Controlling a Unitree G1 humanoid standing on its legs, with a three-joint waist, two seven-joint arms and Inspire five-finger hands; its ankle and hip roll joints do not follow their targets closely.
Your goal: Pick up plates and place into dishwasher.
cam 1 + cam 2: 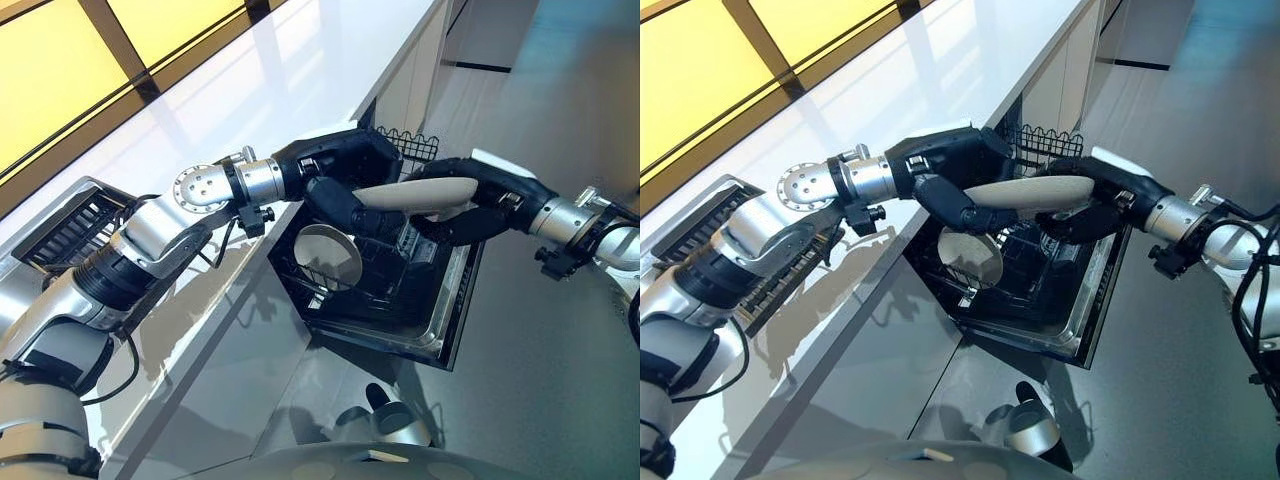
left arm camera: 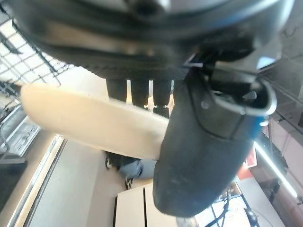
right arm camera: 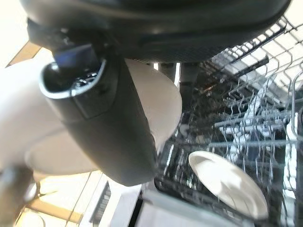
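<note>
A beige plate [image 1: 420,193] hangs nearly upright above the open dishwasher's pulled-out rack [image 1: 445,325]. My left hand [image 1: 338,200] grips its left end, thumb [image 2: 203,142] on one face and fingers behind the plate [image 2: 90,120]. At the other end my right hand [image 1: 485,200] is still closing on it, and its thumb [image 3: 109,123] lies across the plate's face [image 3: 163,97]. A second pale plate [image 1: 330,255] stands on edge in the rack below, also seen past the right hand as the standing plate [image 3: 227,182].
The white counter [image 1: 250,100] runs along the left, with a dark dish rack [image 1: 70,225] at its near end. The dishwasher's black wire rack [image 1: 1045,145] juts out from under the counter over the grey floor [image 1: 540,380].
</note>
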